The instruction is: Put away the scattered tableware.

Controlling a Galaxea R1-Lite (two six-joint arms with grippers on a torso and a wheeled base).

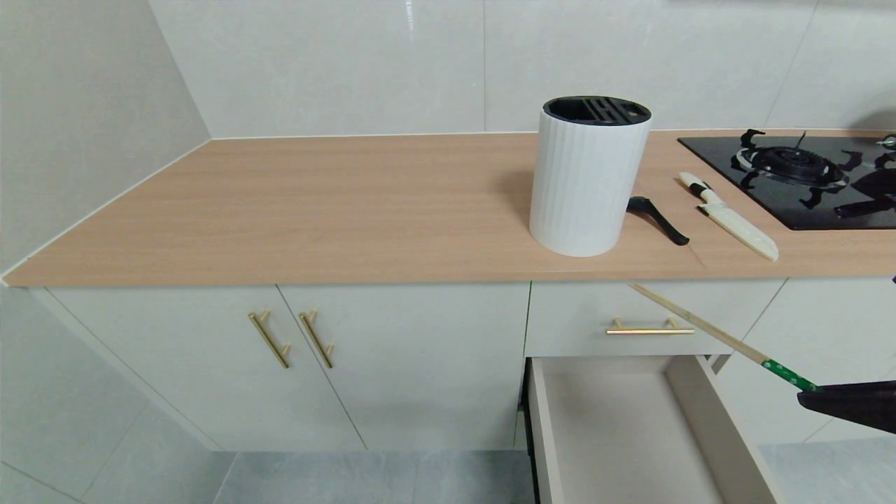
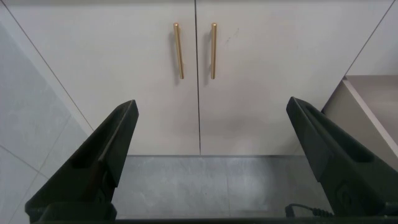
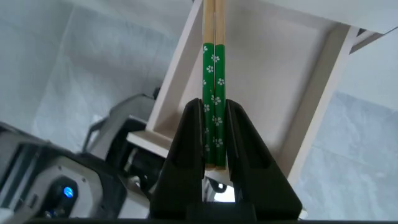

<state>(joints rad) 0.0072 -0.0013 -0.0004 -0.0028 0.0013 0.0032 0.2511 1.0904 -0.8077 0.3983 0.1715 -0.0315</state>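
- 2 chopsticks point(image 1: 721, 335) sit side by side, pinched by their green ends in the right claw point(image 3: 214, 124), which is pressed tight on them.
- Their long axis runs from that claw towards 10 o'clock in the head view, with the tips near the tabletop point(image 1: 315, 203) edge.
- The white slotted holder point(image 1: 588, 182) stands at 11 o'clock from the claw. The open drawer point(image 1: 714, 427) lies closer, at 8 o'clock. Either could be the goal, I judge.
- The left claw point(image 2: 211, 106) is spread and holds nothing, facing the cabinet doors point(image 2: 261, 93). The right arm is nearer.
- A knife point(image 1: 731, 218) and a black ladle point(image 1: 658, 218) lie at 3 o'clock of the holder.
- No readable writing, only white flowers on the green ends.
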